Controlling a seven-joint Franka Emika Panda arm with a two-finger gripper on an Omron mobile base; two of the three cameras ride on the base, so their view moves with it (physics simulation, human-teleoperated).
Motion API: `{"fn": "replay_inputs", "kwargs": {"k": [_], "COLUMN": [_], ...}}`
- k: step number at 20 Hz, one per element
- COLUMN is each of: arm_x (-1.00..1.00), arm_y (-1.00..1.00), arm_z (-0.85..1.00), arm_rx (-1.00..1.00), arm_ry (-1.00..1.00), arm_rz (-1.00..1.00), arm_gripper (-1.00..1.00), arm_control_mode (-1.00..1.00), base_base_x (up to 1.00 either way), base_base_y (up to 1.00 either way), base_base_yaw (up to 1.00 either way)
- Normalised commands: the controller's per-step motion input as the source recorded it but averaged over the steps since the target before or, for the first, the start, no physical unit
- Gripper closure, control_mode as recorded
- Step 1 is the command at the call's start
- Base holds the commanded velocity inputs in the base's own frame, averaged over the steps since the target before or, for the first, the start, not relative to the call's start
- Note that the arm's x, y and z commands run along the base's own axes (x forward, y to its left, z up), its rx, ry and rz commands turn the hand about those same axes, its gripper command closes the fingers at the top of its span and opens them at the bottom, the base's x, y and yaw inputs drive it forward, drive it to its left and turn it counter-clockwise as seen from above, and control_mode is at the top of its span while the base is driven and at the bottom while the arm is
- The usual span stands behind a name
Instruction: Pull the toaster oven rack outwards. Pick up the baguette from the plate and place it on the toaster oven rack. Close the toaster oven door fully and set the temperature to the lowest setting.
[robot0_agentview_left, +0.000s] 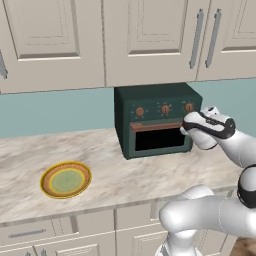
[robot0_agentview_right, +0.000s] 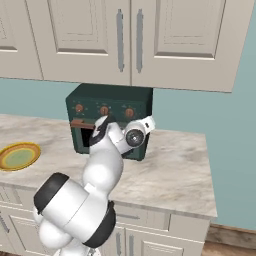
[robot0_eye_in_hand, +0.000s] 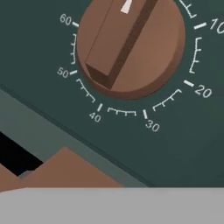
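Hand (robot0_agentview_left: 192, 125) is held at the right side of the toaster oven's (robot0_agentview_left: 150, 97) door, below the rightmost knob (robot0_eye_in_hand: 130, 46) — presumably for closing the door; finger state cannot be told — plate (robot0_agentview_left: 65, 180) lies bare.

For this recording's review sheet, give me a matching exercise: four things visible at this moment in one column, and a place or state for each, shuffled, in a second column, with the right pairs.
Things
1. round plate with orange-yellow rim and pale green centre
2. dark green framed toaster oven door with black glass window
3. orange-brown ridged knob ringed by white numbers
4. robot's two-finger gripper

Places or states
A. shut against the oven front
B. bare, on the counter left of the oven
C. up at the oven's right front
D. close ahead of the hand camera

Pairs: 1-B, 2-A, 3-D, 4-C
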Motion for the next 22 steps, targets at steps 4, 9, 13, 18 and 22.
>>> {"fn": "replay_inputs", "kwargs": {"k": [4, 9, 13, 18, 22], "arm_x": [-0.29, -0.58, -0.57, -0.56, -0.44], "arm_y": [-0.07, -0.23, -0.29, -0.43, -0.88], "arm_z": [0.48, 0.73, 0.75, 0.44, -0.20], "arm_rx": [-0.09, -0.05, 0.07, 0.08, 0.01], "arm_ry": [0.18, 0.42, 0.61, 0.31, -0.07], "arm_rz": [-0.18, -0.22, -0.33, -0.40, -0.41], "arm_gripper": [-1.00, -1.00, -1.00, -1.00, -1.00], "arm_control_mode": [-1.00, -1.00, -1.00, -1.00, -1.00], "base_base_x": [0.00, 0.00, 0.00, 0.00, 0.00], "base_base_y": [0.00, 0.00, 0.00, 0.00, 0.00], "base_base_yaw": [0.00, 0.00, 0.00, 0.00, 0.00]}}
